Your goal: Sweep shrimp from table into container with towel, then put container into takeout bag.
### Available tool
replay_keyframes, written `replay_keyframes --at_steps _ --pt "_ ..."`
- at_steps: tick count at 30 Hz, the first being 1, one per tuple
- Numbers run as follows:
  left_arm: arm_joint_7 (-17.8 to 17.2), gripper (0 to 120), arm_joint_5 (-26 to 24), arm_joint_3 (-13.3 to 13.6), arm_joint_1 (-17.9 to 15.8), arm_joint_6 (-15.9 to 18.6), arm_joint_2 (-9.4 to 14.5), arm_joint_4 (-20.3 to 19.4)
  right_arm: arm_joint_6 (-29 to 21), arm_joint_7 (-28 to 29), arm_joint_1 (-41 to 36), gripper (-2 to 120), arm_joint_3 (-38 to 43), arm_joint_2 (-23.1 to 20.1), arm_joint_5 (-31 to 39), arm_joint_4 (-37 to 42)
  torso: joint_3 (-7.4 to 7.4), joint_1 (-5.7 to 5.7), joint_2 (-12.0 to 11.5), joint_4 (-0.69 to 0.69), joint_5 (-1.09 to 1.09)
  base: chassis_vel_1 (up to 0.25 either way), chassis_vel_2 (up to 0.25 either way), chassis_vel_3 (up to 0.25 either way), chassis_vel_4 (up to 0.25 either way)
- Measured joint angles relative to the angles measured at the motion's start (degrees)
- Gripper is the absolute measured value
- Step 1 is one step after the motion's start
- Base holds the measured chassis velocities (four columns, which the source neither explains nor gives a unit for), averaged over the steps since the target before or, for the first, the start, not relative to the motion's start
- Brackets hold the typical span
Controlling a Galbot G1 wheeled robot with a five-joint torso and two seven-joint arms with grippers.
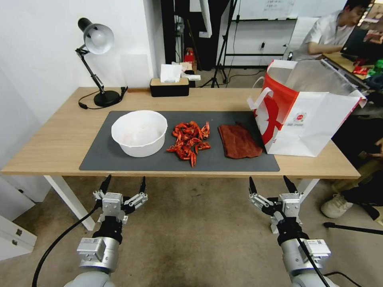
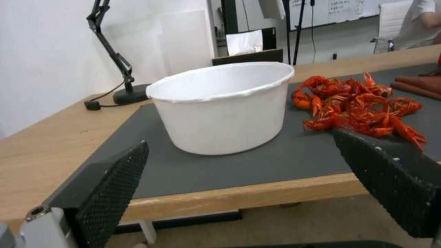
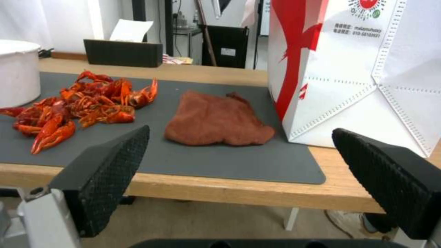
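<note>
On the dark grey mat of the table (image 1: 56,143) a red-orange pile of shrimp (image 1: 189,142) lies in the middle. The round white container (image 1: 139,132) stands upright just left of the pile. A rust-red towel (image 1: 238,141) lies flat right of it, and the white and red takeout bag (image 1: 307,107) stands open at the mat's right end. My left gripper (image 1: 123,185) is open, above and in front of the table edge, facing the container (image 2: 223,106) and shrimp (image 2: 360,108). My right gripper (image 1: 270,185) is open too, in front of the towel (image 3: 218,119), shrimp (image 3: 82,105) and bag (image 3: 367,69).
A black desk lamp (image 1: 97,63) stands at the table's back left, with a black tissue box (image 1: 169,84) at the back middle. A person sits at another desk behind the bag. The wood strip (image 1: 179,174) in front of the mat is bare.
</note>
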Motion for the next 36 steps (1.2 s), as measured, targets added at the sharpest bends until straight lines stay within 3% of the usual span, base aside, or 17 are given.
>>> replay_keyframes --at_steps 18,20,22,25,36 --pt "-0.1 100 -0.2 0.0 -0.1 0.0 0.1 0.0 0.0 -0.1 0.2 100 -0.1 -0.1 0.3 -0.1 0.00 0.00 0.0 0.00 0.00 0.000 0.000 0.000 0.000" --pt "-0.7 100 -1.0 0.0 -0.9 0.3 0.6 0.2 -0.1 -0.4 0.6 100 -0.4 -0.4 1.2 -0.6 0.00 -0.01 0.0 0.01 -0.01 0.000 0.000 0.000 0.000" --pt "-4.9 100 -6.5 0.2 -5.7 2.3 4.1 1.9 -0.9 -2.9 3.6 100 -2.3 -2.3 6.1 -3.8 -0.01 -0.02 0.0 -0.02 0.00 0.000 0.000 0.000 0.000" --pt "-6.7 100 -9.3 0.2 -7.9 2.4 5.5 2.7 -1.9 -4.7 6.1 100 -3.5 -3.6 10.1 -6.0 0.03 0.02 0.0 -0.01 0.01 0.000 0.000 0.000 0.000" --pt "-6.9 100 -9.5 0.1 -7.0 0.7 5.8 2.9 -1.0 -4.7 7.7 100 -2.8 -4.6 11.6 -5.2 0.01 0.00 0.0 0.00 0.00 0.000 0.000 0.000 0.000"
